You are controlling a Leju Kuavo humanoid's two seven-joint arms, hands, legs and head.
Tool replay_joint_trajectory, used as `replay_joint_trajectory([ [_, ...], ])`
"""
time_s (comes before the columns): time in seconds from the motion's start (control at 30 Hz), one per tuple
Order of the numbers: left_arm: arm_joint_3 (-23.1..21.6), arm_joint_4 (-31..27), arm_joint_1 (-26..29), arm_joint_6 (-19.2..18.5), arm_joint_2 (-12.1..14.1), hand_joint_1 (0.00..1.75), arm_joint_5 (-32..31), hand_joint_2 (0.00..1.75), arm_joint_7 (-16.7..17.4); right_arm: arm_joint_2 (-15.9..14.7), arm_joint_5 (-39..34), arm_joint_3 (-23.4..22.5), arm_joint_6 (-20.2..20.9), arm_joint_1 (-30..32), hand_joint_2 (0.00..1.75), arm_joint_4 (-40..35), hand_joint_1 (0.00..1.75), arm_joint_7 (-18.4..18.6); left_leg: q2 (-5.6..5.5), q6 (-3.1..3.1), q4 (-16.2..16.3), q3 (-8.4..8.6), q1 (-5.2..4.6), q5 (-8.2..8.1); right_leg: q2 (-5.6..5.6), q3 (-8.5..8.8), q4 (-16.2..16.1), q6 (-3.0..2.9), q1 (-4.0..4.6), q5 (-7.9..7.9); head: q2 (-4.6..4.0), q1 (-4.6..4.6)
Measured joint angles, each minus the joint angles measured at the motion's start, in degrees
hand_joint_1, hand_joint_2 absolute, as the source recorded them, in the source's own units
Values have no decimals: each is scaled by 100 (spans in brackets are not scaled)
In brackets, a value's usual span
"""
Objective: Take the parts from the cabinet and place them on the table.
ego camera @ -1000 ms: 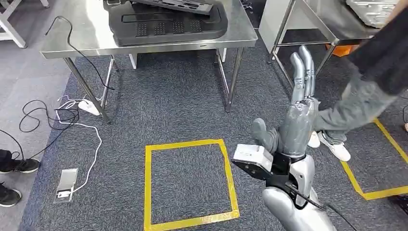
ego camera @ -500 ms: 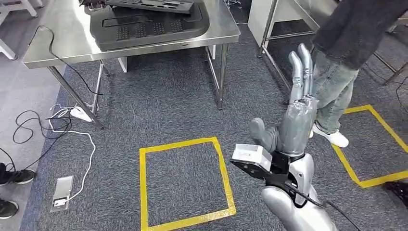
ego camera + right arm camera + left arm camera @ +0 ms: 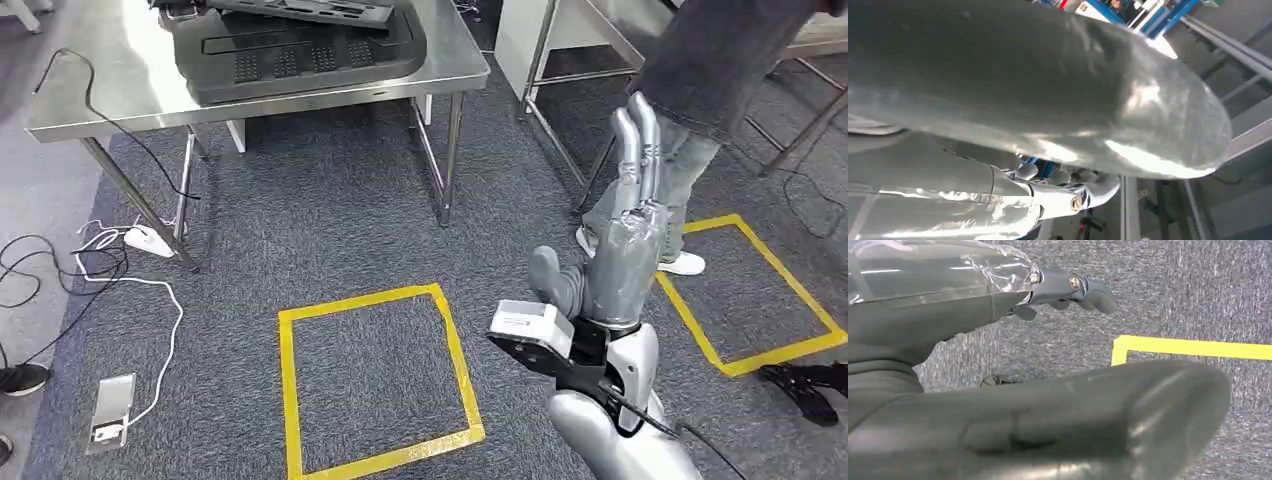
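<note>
Fingers (image 3: 636, 150) of the right hand (image 3: 615, 255) stood straight and close together, pointing to 12 o'clock in the head view, the thumb splayed toward 9 o'clock, and nothing lay in the palm. The left hand (image 3: 998, 390), seen from its own wrist camera, hung over grey carpet with its dark fingers (image 3: 1083, 287) stretched out and apart from the thumb, also holding nothing.

Outward from the right hand, a square of yellow floor tape (image 3: 375, 385) lay at 9 o'clock on the grey carpet, and a second yellow tape square (image 3: 765, 290) at 3 o'clock. A person in a dark top and pale jeans (image 3: 700, 90) stood at 1 o'clock, just behind the raised fingers. At 11 o'clock stood the shiny steel table (image 3: 90, 90), well apart from the hand, carrying black moulded plastic trays (image 3: 300, 45). A white power strip and cables (image 3: 140, 240) lay on the floor at 9 o'clock, beside the table's legs.

No cabinet could be made out, and whether the trays counted as the parts could not be told. Judging by both bare hands, a part had yet to be fetched, carried and set down.
</note>
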Motion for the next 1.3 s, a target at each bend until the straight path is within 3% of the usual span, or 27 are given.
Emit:
replay_joint_trajectory([
  [0.03, 0, 0, -2, 0, 0, 0, -2, 0, 0, -9, 0, 0, 0, 1, 0, 0, 0, 2, 34, -2, 2, 5, 1, -2, -8, 45, -99, 4, -3, 134, 0, 0],
  [0.07, 0, 0, -6, -2, -2, 0, -11, 0, 0, -13, 0, 0, 0, 1, 0, 0, 0, 2, 58, -4, 4, 14, 5, -5, -24, 216, -439, -4, -4, 354, 0, 4],
  [0.13, 0, 0, -14, -7, -2, 0, -20, 0, 0, -24, 0, 0, 0, -2, 0, -2, 0, 2, 100, -39, 26, 37, 16, -33, -164, 758, -1525, -14, -7, 876, 0, 20],
  [0.17, 0, 0, -15, -7, 0, 0, -24, 0, 0, -26, 0, 0, 0, -4, 0, -2, 0, 4, 114, -70, 36, 32, -19, -52, -298, 866, -1765, -26, 25, 798, 0, 31],
  [0.2, 0, 0, -15, -7, 0, 0, -26, 0, 0, -26, 0, 0, 0, -4, 0, -7, 0, 4, 120, -102, 68, 13, -41, -63, -224, 837, -1800, -101, 38, 837, 0, 28],
  [0.3, 0, 0, -18, -7, 0, 0, -26, 0, 0, -37, 0, 0, 0, -1, 0, -13, 0, 7, 190, -172, 47, 31, -35, -51, -141, 797, -1788, -167, 51, 846, 0, -13],
  [0.33, 0, 0, -22, -7, 0, 0, -28, 0, 0, -37, 0, 2, 0, 0, 0, -31, 0, 7, 143, -226, 93, 26, -16, -117, -130, 811, -1824, -222, 12, 881, 0, -13],
  [0.37, -2, 0, -22, -7, 0, 0, -28, 0, 0, -37, 0, 2, 0, -9, 0, -42, 0, 7, 41, -257, 248, -18, -11, -246, -111, 806, -1824, -236, 12, 886, 0, -35],
  [0.47, -2, 0, -13, -7, 0, 0, -26, 0, 0, -37, 0, 2, 0, -7, 0, -44, 0, 7, -59, -294, 1564, -594, -1, -911, -36, 792, -1819, -293, 24, 891, 0, -88],
  [0.5, -2, 0, -10, -9, 0, 0, -26, 0, 2, -37, 2, 2, 0, -3, 0, -44, 0, 7, -64, -294, 1872, -740, -1, -971, 1, 789, -1817, -293, 27, 891, 0, -94],
  [0.53, -2, 0, -10, -11, 0, 0, -31, 0, 11, -37, 9, 2, 0, 1, 0, -44, 0, 13, -65, -285, 1878, -747, -1, -894, 44, 795, -1816, -293, 27, 891, 0, -92],
  [0.57, -2, 0, -11, -17, 0, 0, -35, 0, 17, -37, 15, 2, 0, 2, 0, -44, 0, 26, -71, -265, 1636, -639, 0, -706, 95, 802, -1812, -292, 27, 891, 0, -98],
  [0.63, -2, 0, -16, -24, 0, 0, -35, 0, 28, -37, 20, 2, 0, 1, 0, -48, 0, 42, -174, -207, 582, -154, 6, -136, 214, 827, -1796, -279, 25, 883, 0, -107],
  [0.67, -2, 0, -10, -24, 0, 0, -35, 0, 35, -37, 22, 2, 0, 2, 0, -48, 0, 44, -388, -178, 204, -33, 18, -62, 245, 811, -1792, -266, 12, 878, 0, -114],
  [0.7, -2, 0, -13, -24, 0, 0, -33, 0, 44, -37, 22, 2, 2, -2, 0, -48, 0, 44, -437, -184, 97, -1, 28, -78, 310, 775, -1741, -236, 48, 867, 0, -114],
  [0.77, -2, 0, -22, -24, 0, 0, -28, 0, 46, -37, 24, 2, 0, 7, 0, -48, 0, 44, -371, -161, 122, -20, -20, -87, 380, 736, -1774, -169, 13, 899, 0, -118],
  [0.83, -2, 0, -23, -24, -7, 0, -20, 0, 46, -46, 24, 2, 0, 16, 0, -61, 0, 44, -251, -73, 37, 2, 23, -35, 450, 735, -1779, -106, 13, 897, 0, -123],
  [0.9, 0, 0, -26, -24, -7, 0, -17, 0, 44, -55, 31, 2, 0, 12, 0, -74, 0, 42, -160, -20, 11, 12, 29, -14, 122, 572, -1376, -61, 21, 592, 0, -22],
  [0.97, -2, 0, -10, -24, -7, 0, -11, 0, 44, -55, 31, 4, 0, 29, 0, -79, 0, 44, -46, -3, 12, 6, 9, -22, 13, 157, -471, -10, 7, 155, 0, 15],
  [1.0, -2, 0, -6, -24, -5, 0, -9, 0, 46, -57, 33, 4, 0, 36, 0, -79, 0, 44, 11, 1, 15, 4, 1, -25, -1, -1, -123, 4, 1, 53, 0, 17],
  [1.03, 0, 0, -7, -24, -4, 0, -9, 0, 46, -61, 35, 4, 0, 46, 0, -79, 0, 44, 68, 4, 17, 7, -4, -27, -10, -44, -24, 12, -4, 94, 0, 20],
  [1.1, -2, 0, -13, -24, -7, 0, -9, 0, 44, -61, 37, 4, 0, 58, 0, -79, 0, 44, 163, 1, 21, 24, -4, -42, -51, 279, -647, -2, -3, 504, 0, 22],
  [1.13, 0, 0, -13, -24, -7, 0, -9, 0, 44, -63, 39, 4, 0, 57, 0, -81, 0, 44, 202, -12, 28, 38, -3, -56, -130, 556, -1193, -12, -2, 763, 0, 30],
  [1.17, -2, 0, -12, -24, -7, 0, -9, 0, 46, -66, 42, 4, 0, 57, 0, -81, 0, 44, 235, -37, 31, 56, -11, -73, -322, 806, -1713, -35, 4, 903, 0, 44],
  [1.2, -2, 0, -15, -24, -7, 0, -7, 0, 44, -66, 42, 4, 0, 58, 0, -81, 0, 44, 259, -70, 57, 52, -60, -92, -379, 825, -1801, -79, 71, 855, 0, 41],
  [1.23, 0, 0, -14, -24, -7, 0, -4, 0, 44, -66, 44, 4, 0, 59, 0, -90, 0, 46, 280, -95, 45, 54, -58, -83, -307, 805, -1797, -127, 67, 869, 0, 31],
  [1.3, -2, 0, -13, -24, -7, 0, 4, 0, 44, -72, 44, 4, 0, 73, 0, -92, 0, 46, 353, -137, 27, 79, -52, -80, -224, 782, -1789, -163, 84, 870, 0, 13],
])
